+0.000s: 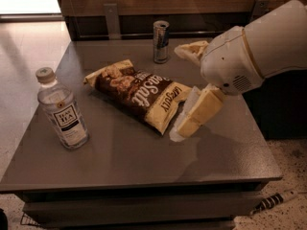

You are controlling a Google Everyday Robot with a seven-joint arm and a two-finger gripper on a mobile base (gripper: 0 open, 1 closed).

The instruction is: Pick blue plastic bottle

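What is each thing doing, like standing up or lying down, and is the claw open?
blue plastic bottle: standing up, cap on, nothing touching it.
can: standing up at the back.
chip bag: lying flat in the middle.
claw: open, empty, beside the chip bag, far from the bottle.
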